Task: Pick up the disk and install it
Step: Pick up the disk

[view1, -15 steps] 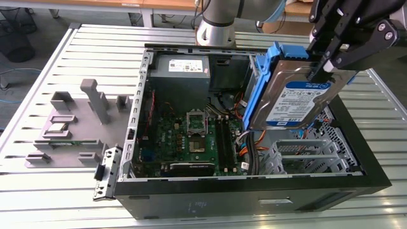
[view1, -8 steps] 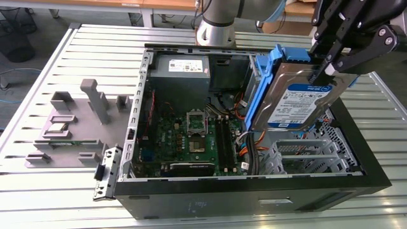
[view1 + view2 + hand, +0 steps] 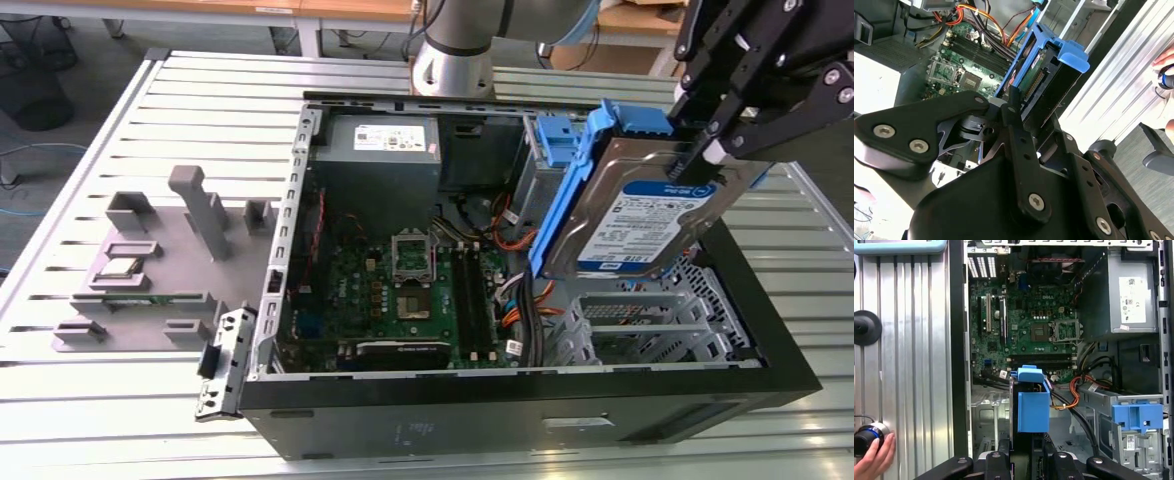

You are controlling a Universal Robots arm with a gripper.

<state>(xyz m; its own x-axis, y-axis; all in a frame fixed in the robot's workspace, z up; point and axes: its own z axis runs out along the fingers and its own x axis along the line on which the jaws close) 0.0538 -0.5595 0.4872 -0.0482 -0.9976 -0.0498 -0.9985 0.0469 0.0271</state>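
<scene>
Black gripper (image 3: 705,140) pinches the disk (image 3: 641,215) by its upper edge, holding it tilted above the open computer case (image 3: 534,420), at two o'clock from the motherboard (image 3: 414,280) in the exterior view.

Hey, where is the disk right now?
On the exterior view's right, the disk hangs tilted in the pincer, above the drive cage of the open case.
</scene>
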